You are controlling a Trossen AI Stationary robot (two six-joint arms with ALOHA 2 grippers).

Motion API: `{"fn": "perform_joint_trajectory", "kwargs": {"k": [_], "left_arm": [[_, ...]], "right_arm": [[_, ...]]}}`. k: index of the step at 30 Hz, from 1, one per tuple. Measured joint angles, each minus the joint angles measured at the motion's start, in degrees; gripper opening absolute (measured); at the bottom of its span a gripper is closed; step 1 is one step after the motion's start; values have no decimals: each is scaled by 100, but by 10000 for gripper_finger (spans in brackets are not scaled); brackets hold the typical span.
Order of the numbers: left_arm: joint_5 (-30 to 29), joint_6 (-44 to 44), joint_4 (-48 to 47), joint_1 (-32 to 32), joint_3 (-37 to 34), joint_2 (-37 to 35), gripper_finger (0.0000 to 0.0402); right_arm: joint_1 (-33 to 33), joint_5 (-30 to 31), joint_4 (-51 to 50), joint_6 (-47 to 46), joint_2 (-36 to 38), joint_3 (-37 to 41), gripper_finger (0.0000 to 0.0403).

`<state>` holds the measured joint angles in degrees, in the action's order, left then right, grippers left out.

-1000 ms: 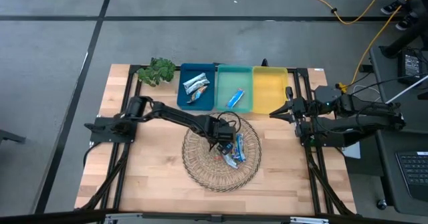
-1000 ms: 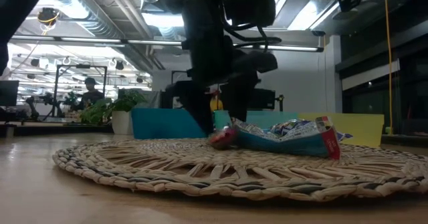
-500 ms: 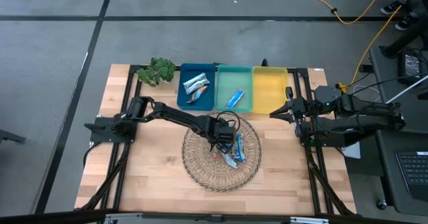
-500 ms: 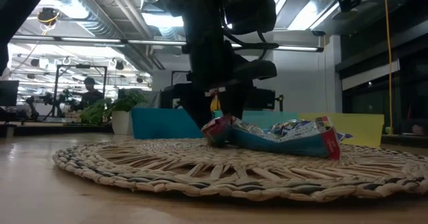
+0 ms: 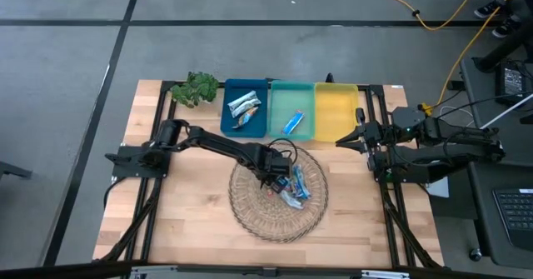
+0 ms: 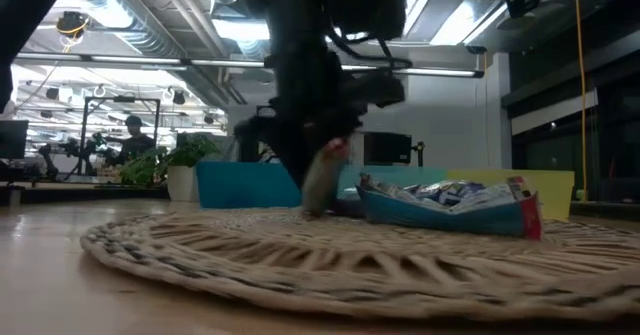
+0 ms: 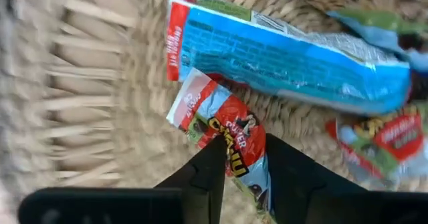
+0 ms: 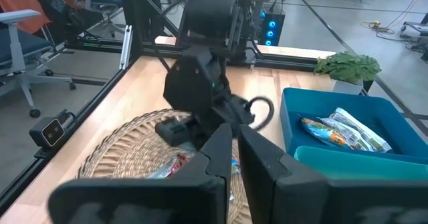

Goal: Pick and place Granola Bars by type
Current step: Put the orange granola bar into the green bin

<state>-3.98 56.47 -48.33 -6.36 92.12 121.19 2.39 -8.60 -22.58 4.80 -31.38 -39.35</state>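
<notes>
On the woven mat [image 5: 250, 212], near centre: red granola bar [image 7: 231, 140] pinched by its end between left gripper [image 7: 242, 158] fingers, tilted. Blue bars [image 5: 298, 189] touch it at 3 o'clock. Risk: shallow end grip, slick wrapper could slip or drag neighbours. Bins at 12: dark blue [image 5: 232, 127], teal [image 5: 306, 127], yellow [image 5: 336, 112]. Right gripper [image 5: 341, 141] parked at 2 o'clock, fingers together.

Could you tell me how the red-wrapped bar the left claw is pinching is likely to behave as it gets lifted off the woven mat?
The red-wrapped bar looks small and thin, so probably light. Its glossy film may slip, since the left claw pinches only one end. In the low view it hangs tilted from the claw, so it may swing or droop.
</notes>
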Motion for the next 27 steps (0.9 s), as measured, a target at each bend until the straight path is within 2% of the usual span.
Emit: {"fn": "perform_joint_trajectory", "kwargs": {"k": [8, 18, 27], "left_arm": [[-353, -207, -618, 3, 0, -650, 79], [-1051, -782, -630, 113, 4, -1651, 79], [-1345, -1963, -529, 394, 11, -2643, 79]], "right_arm": [[0, 0, 0, 0, -2, -1, 32], [-1, 0, -1, 0, 0, -1, 32], [0, 0, -1, 0, 0, 0, 32]]}}
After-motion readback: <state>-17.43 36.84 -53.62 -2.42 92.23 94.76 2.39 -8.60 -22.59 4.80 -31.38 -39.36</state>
